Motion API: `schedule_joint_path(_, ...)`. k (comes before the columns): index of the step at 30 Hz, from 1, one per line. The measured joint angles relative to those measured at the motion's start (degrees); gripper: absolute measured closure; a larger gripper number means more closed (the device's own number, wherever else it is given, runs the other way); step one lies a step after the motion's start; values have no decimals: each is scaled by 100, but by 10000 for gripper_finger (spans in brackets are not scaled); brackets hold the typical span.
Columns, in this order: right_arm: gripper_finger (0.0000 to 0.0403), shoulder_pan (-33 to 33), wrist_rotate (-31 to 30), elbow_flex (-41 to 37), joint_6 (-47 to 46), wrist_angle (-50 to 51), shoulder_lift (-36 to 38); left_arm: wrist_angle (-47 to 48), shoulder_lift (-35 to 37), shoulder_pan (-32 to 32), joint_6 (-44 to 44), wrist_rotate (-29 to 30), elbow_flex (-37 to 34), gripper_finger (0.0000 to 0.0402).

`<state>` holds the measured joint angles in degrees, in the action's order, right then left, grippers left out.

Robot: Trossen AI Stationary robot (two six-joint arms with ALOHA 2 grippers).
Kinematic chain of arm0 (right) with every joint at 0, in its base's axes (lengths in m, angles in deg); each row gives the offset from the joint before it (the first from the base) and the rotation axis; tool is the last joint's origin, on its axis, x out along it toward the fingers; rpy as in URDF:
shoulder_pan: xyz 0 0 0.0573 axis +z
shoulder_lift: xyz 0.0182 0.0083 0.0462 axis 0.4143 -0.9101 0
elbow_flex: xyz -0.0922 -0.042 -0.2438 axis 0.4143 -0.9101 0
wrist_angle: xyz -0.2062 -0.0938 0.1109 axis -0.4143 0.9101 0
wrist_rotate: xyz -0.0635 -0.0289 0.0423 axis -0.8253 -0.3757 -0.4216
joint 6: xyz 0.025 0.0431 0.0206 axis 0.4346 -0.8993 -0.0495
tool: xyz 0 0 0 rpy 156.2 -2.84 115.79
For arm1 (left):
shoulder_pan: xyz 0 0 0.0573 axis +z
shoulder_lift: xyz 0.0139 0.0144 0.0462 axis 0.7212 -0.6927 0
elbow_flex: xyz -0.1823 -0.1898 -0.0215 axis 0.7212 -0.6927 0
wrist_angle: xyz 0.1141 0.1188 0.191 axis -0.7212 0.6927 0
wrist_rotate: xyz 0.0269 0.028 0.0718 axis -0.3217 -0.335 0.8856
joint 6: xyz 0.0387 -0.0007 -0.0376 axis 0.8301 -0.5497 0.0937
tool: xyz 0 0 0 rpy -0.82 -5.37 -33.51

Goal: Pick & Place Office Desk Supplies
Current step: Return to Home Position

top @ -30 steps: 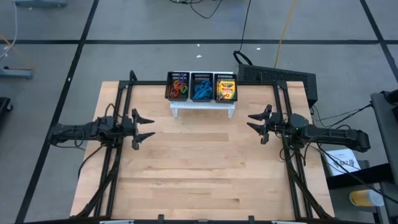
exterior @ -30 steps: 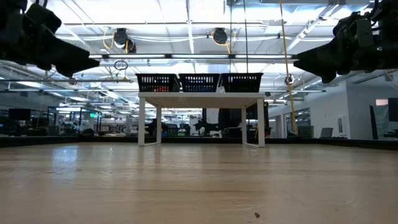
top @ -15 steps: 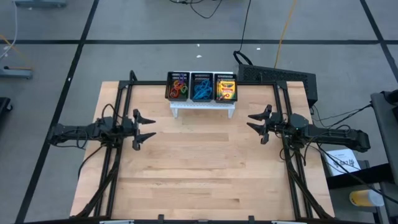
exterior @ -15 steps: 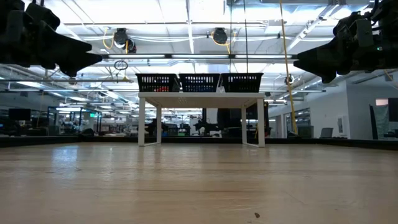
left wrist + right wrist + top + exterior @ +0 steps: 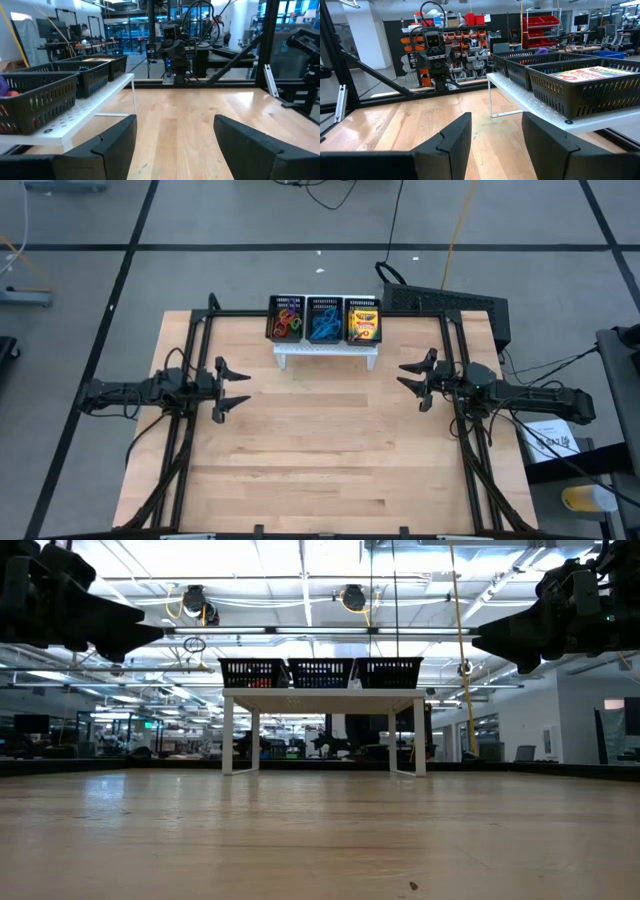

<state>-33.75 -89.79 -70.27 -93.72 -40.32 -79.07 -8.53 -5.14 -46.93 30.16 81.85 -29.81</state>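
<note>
The left claw (image 5: 245,385) is hovering over the left side of the wooden surface (image 5: 320,455), and it is pointing toward the middle. Its two fingers are spread wide apart. In the left wrist view only bare wood is showing between them. The right claw (image 5: 402,376) is hovering over the right side of the surface and is facing the left one, well apart from it. Its fingers are also spread apart, with bare wood between them in the right wrist view.

The black mesh organiser (image 5: 323,306) is standing on a small white stand (image 5: 327,352) at the far edge of the surface, between the two arms and well away from both claws. The supplies are all lying inside it. The coloured loops (image 5: 288,320), red, orange and green among them, are lying in a tangle in the left compartment. The blue loops (image 5: 323,329) are filling the middle compartment. The yellow-and-green crayon boxes (image 5: 364,325) are lying flat in the right compartment; how many there are, I cannot tell. In the low view the organiser is showing as three dark baskets in a row on the stand, and both claws are hanging above the surface without touching it.
</note>
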Motion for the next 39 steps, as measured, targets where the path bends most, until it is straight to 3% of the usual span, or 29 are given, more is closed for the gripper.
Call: schedule_joint_path(39, 238, 0, -1, -2, 0, 0, 0, -339, 0, 0, 22, 7, -15, 146)
